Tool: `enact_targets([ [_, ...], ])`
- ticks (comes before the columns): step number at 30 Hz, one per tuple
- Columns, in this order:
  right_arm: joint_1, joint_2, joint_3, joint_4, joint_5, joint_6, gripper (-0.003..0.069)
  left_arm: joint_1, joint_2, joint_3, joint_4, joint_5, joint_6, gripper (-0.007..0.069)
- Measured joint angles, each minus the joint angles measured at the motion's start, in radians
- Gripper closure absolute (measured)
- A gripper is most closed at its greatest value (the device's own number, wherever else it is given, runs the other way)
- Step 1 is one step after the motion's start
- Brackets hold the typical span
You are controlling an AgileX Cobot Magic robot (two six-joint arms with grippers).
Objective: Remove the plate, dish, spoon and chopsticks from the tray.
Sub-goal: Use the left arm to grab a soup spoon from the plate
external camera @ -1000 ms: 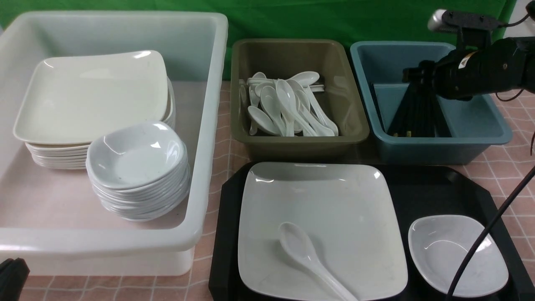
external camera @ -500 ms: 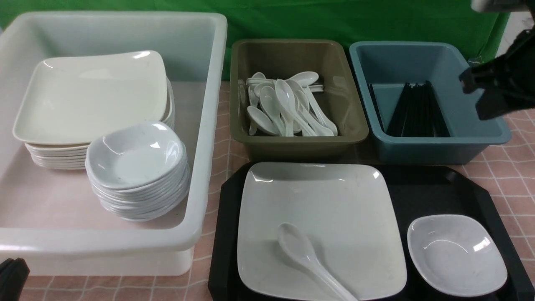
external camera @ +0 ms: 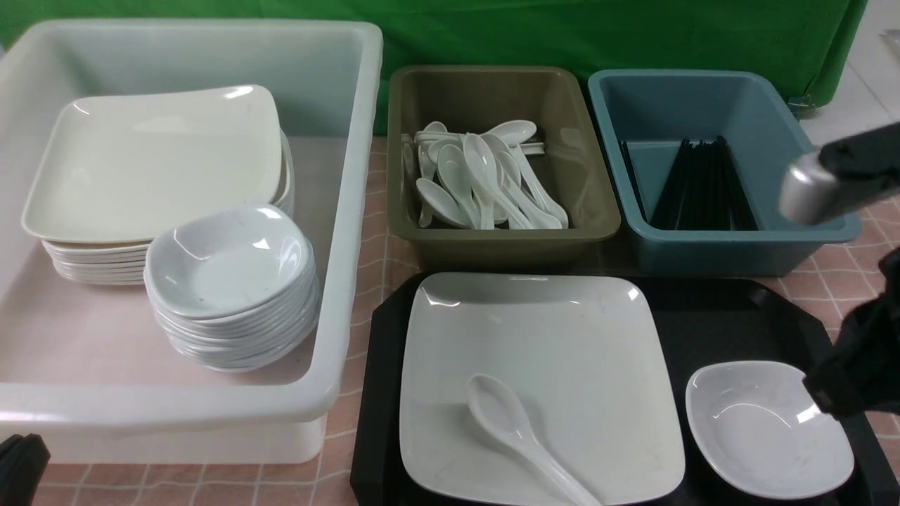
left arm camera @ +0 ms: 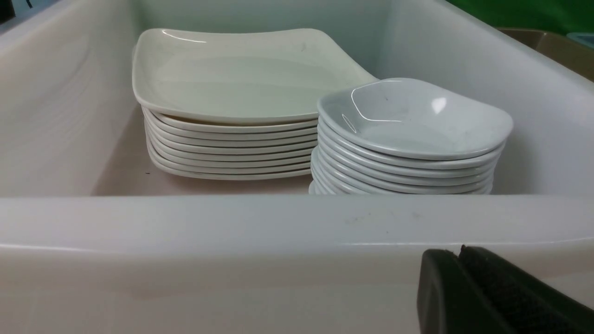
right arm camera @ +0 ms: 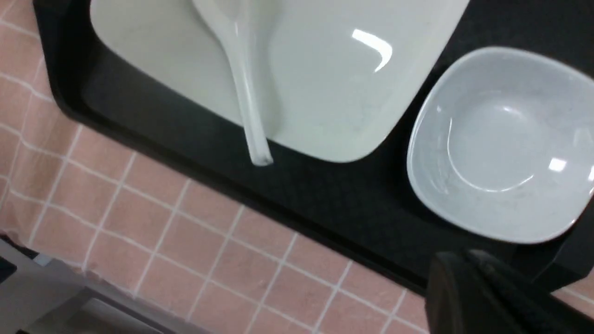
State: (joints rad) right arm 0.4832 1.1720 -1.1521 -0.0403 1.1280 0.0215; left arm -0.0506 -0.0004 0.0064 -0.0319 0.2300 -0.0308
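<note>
The right end effector [right arm camera: 461, 278] was fully closed and empty, positioned above the right side of the tray [external camera: 710, 316], just beside the dish [external camera: 759, 436]. The left end effector [left arm camera: 457, 278] was likewise closed and empty, in front of the white tub [left arm camera: 278, 222]. The plate [external camera: 541, 351] sat on the tray, and the spoon [external camera: 513, 429] lay on it. The dish sat on the tray, right of the plate. The chopsticks [external camera: 703, 186] lay in the blue-grey bin [external camera: 731, 246] behind the tray.
</note>
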Motion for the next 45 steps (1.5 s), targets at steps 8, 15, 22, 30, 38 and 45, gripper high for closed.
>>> enact_targets([
  [8,0.0,-0.247,0.185,-0.013,-0.008,0.0,0.0625,0.0,0.0,0.0,0.0,0.0,0.0,0.0603],
  [15,0.0,-0.546,0.34,-0.013,-0.118,0.018,0.0625,0.0,0.0,0.0,0.0,0.0,0.0,0.0603],
  [22,0.0,-0.716,0.408,-0.013,-0.194,0.07,0.0622,0.0,0.0,0.0,-0.037,-0.083,-0.023,0.0603],
  [30,0.0,-0.744,0.412,-0.013,-0.197,0.08,0.0614,0.0,0.0,0.0,-0.626,-0.342,-0.351,0.0603],
  [38,0.0,-0.744,0.412,-0.013,-0.197,0.08,0.0599,-0.007,0.006,-0.142,-0.446,-0.311,-0.622,0.0603],
  [45,0.0,-0.744,0.412,-0.013,-0.197,0.08,0.0589,-0.023,0.334,-0.642,-0.298,0.322,-0.445,0.0603],
])
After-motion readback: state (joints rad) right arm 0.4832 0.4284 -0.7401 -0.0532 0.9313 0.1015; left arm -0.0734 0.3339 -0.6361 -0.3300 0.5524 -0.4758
